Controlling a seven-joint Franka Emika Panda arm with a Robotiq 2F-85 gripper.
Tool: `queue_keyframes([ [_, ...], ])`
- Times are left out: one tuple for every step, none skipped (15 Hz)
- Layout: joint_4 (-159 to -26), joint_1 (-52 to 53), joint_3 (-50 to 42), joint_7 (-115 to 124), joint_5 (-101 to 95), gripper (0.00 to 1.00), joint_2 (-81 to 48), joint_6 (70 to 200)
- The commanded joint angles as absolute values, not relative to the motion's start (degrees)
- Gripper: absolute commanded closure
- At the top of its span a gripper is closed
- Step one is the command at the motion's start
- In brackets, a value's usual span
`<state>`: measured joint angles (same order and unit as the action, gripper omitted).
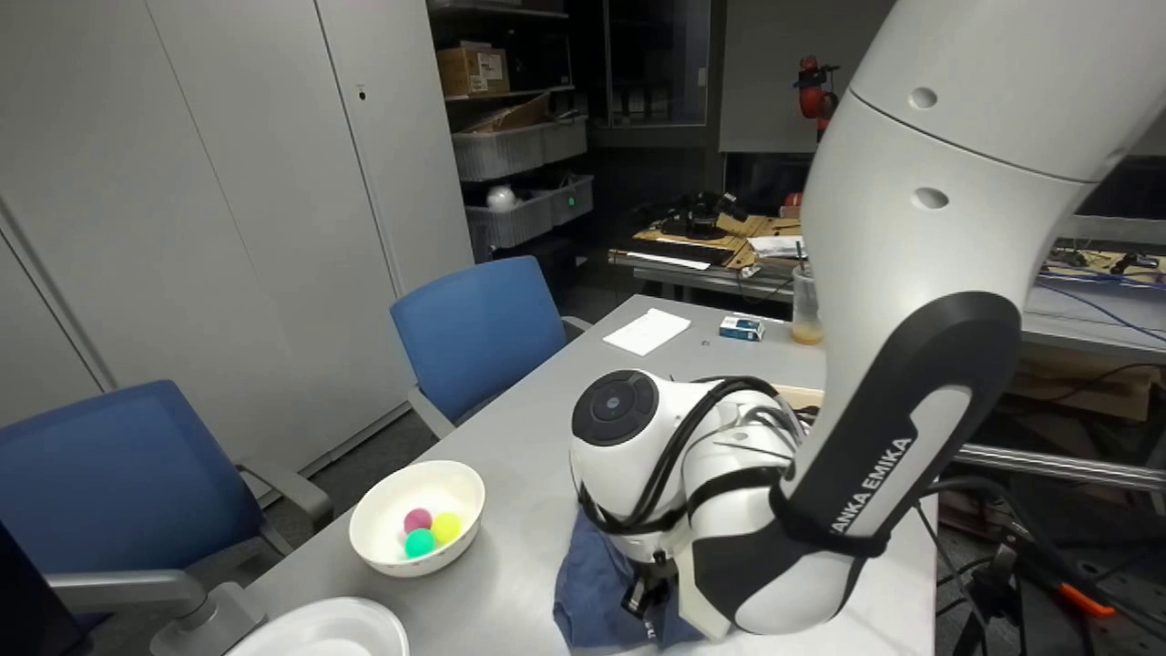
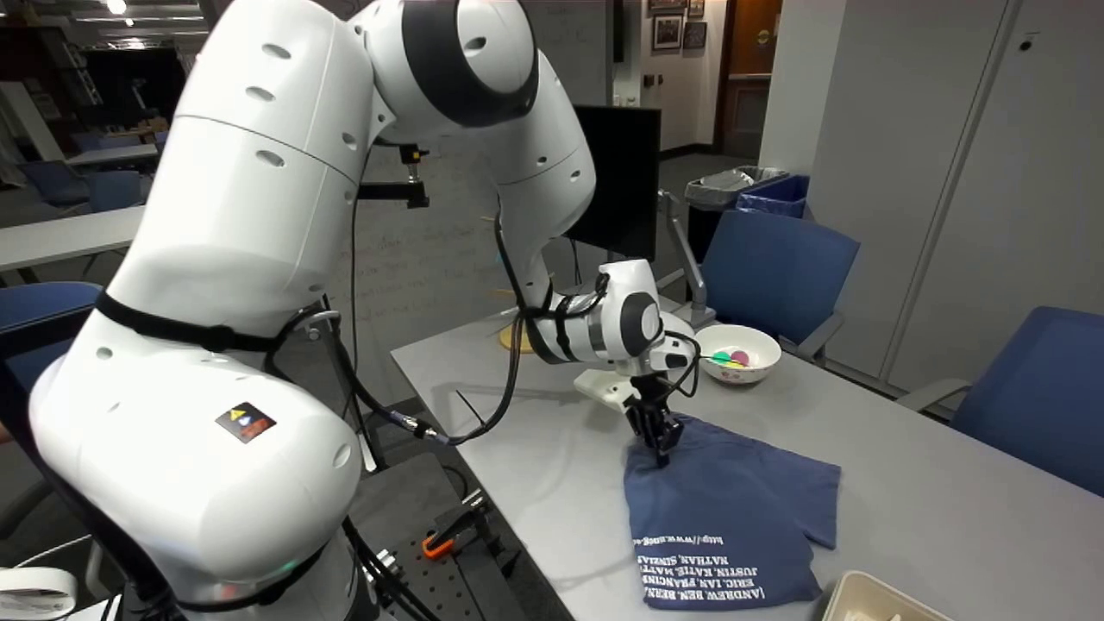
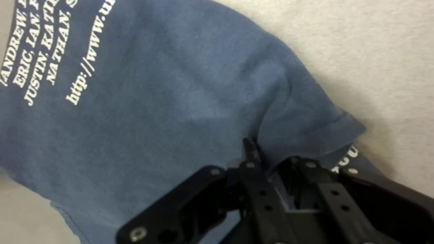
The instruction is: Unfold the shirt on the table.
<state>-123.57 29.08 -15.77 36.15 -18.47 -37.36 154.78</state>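
The navy-blue shirt (image 1: 592,583) lies on the light grey table (image 1: 510,474) under my arm. In an exterior view the shirt (image 2: 742,500) lies mostly flat, with a sleeve on the right and white lettering near its lower edge. My gripper (image 2: 662,453) points down at the shirt's upper left part. In the wrist view the gripper (image 3: 272,157) has its fingers close together on a raised fold of the shirt (image 3: 152,118). A folded-over corner sticks out beside the fingers, with white lettering on the layer below it. The cloth between the fingers is partly hidden.
A white bowl (image 1: 455,487) with coloured balls stands near the shirt, with a white plate (image 1: 319,629) beyond it. A beige tray (image 2: 871,599) is at the shirt's other end. Paper (image 1: 647,332), a small carton (image 1: 741,328) and a cup (image 1: 806,314) are farther along. Blue chairs (image 1: 478,337) line one side.
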Motion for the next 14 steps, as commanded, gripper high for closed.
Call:
queue_keyframes([
  [-122.86,30.49,-16.36,37.31,-20.50,1.00,-36.67,153.56],
  [-123.06,30.30,-15.74,35.89,-20.49,1.00,-35.42,151.90],
  [-123.36,30.39,-15.58,34.84,-20.95,1.00,-34.13,150.29],
  [-123.83,30.16,-15.21,33.27,-21.57,0.99,-32.27,148.13],
  [-124.06,29.91,-14.85,32.05,-22.60,0.99,-30.73,145.88],
  [-124.55,29.39,-14.45,30.43,-24.03,0.99,-28.46,143.33],
  [-124.64,29.14,-14.42,29.64,-25.80,0.99,-26.59,140.58],
  [-124.97,28.81,-14.65,28.80,-28.32,0.99,-24.12,137.48],
  [-125.10,28.17,-14.46,28.48,-30.73,0.99,-22.02,134.81],
  [-125.58,27.19,-14.47,28.57,-33.67,0.99,-19.43,132.34],
  [-125.96,26.00,-14.17,28.85,-36.40,0.99,-17.17,130.14],
  [-126.06,25.01,-13.74,30.05,-39.93,0.99,-14.98,127.28],
  [-126.33,23.73,-13.30,31.27,-43.56,0.99,-12.91,124.23],
  [-126.72,22.02,-12.63,31.96,-46.96,0.99,-11.15,121.57],
])
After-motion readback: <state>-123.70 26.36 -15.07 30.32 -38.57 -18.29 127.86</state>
